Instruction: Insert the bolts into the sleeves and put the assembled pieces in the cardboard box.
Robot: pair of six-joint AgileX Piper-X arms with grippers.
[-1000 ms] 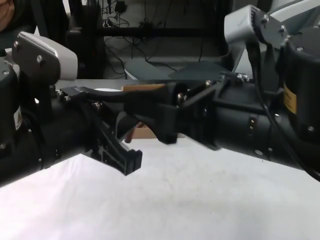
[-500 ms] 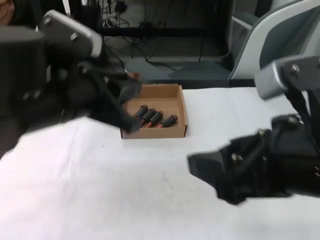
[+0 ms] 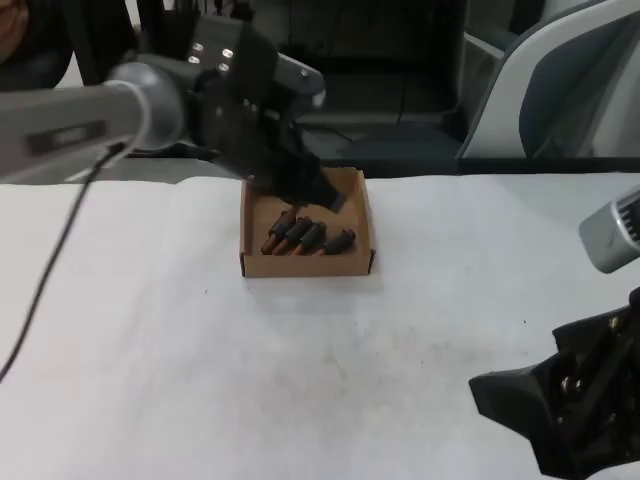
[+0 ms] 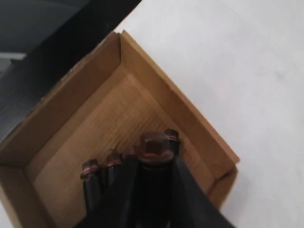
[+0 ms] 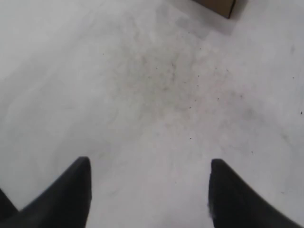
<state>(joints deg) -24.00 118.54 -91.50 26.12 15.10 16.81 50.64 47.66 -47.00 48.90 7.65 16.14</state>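
Seeing left jaws clamped on an assembled piece [image 4: 153,183]: black sleeve pinched between the fingers [image 4: 190,209], coppery bolt head [image 4: 153,146] poking out ahead of them. Holding it over the cardboard box [image 3: 305,264], toward the far side in the high view; cannot tell the gap down to the box floor. Counting four finished pieces [image 3: 305,236] lying side by side inside, with neighbouring heads [image 4: 90,167] just beside the held one in the left wrist view. Right jaws apart, gripping nothing, high over bare worktop [image 5: 156,95], well apart from the box. Main risk, judging from here: letting go too high and landing the piece on the row underneath, then rolling, bouncing, or knocking the bolt back out of its sleeve. Second: coming down with the fingers into the neighbours or the box wall [image 4: 190,124], likely shoving or tipping a box that looks light and unanchored. Third: dragging the piece back out on retreat, given a sleeve sticking to one pad on opening. Would lower close to a free patch of floor beside the row and open only there. On writing: none readable. Plain brown card on the box, no label seen, no print made out on bolt heads, sleeves or arms.
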